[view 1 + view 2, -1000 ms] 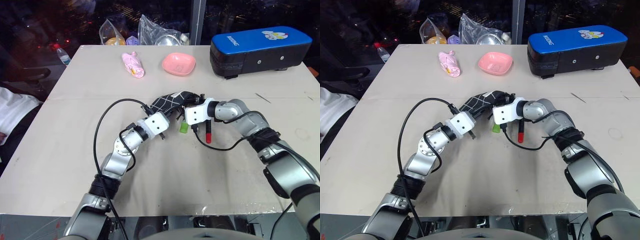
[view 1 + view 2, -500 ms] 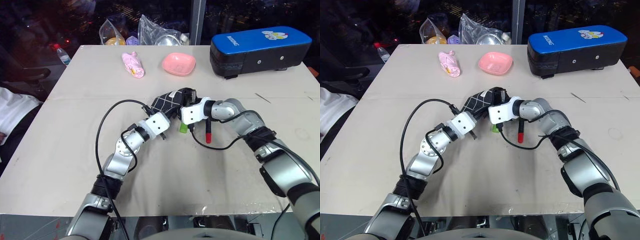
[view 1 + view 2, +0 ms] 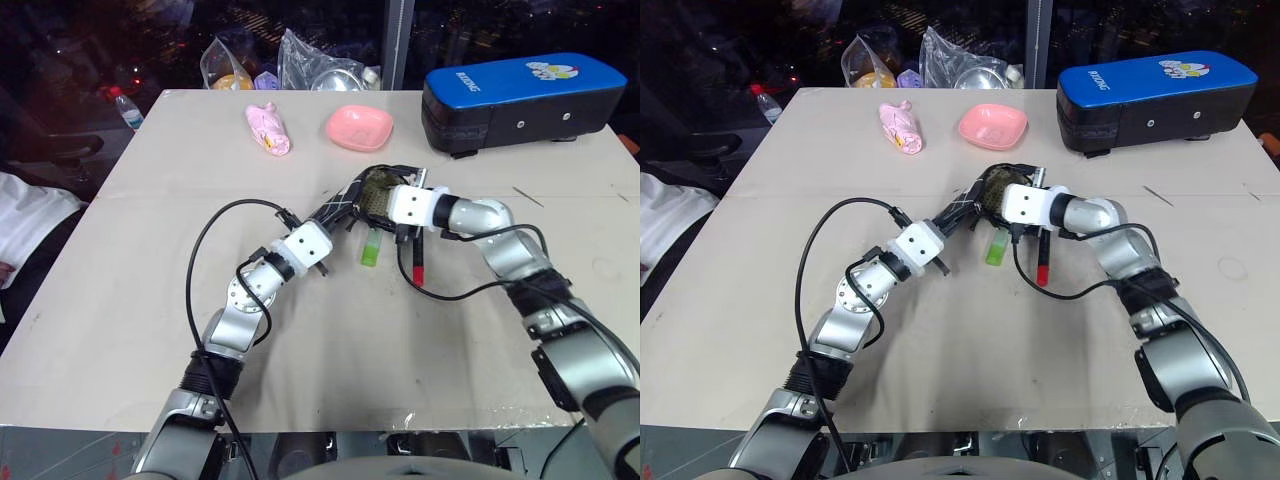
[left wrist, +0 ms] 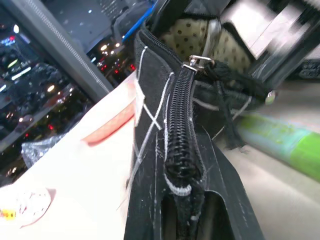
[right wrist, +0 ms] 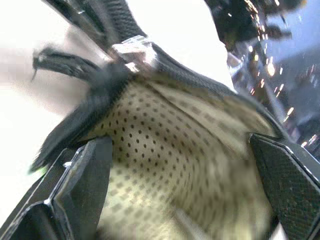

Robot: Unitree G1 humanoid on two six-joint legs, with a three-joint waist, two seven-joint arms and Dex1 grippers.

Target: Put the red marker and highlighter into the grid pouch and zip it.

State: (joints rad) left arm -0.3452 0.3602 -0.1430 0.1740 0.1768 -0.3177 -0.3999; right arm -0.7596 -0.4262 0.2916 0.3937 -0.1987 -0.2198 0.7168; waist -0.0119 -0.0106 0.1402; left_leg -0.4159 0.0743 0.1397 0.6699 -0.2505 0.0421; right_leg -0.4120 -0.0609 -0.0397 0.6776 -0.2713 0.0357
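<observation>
The grid pouch [image 3: 345, 206], a flat black fabric case crossed by white lines with a beige dotted lining, is lifted off the pale tabletop [image 3: 150, 250] between the two hands, its mouth gaping toward the right hand. The left hand [image 3: 322, 226] has its two black fingers pressed together on the closed end of the pouch, where the zipper teeth run down between them in the left wrist view, and the black zipper pull [image 4: 200, 62] sits further along the seam, away from that hand. The right hand [image 3: 380, 196] has its fingers spread wide; they reach into the open mouth, and the right wrist view shows one black finger on each side of the dotted lining [image 5: 170, 165], holding the opening stretched.

Just below the right hand, on the tabletop, lies the short lime-green highlighter [image 3: 371, 247] with its paler cap. The slim red marker [image 3: 416, 262] lies just beside it, on the side toward the right forearm, partly crossed by a black cable. Both are outside the pouch.

Beyond the hands, at the far edge of the tabletop, sit a shallow pink dish [image 3: 357, 127], a pink wrapped item [image 3: 267, 130] and a large blue-and-black case [image 3: 520, 100]. Clear plastic bags [image 3: 300, 62] lie just past the far edge.
</observation>
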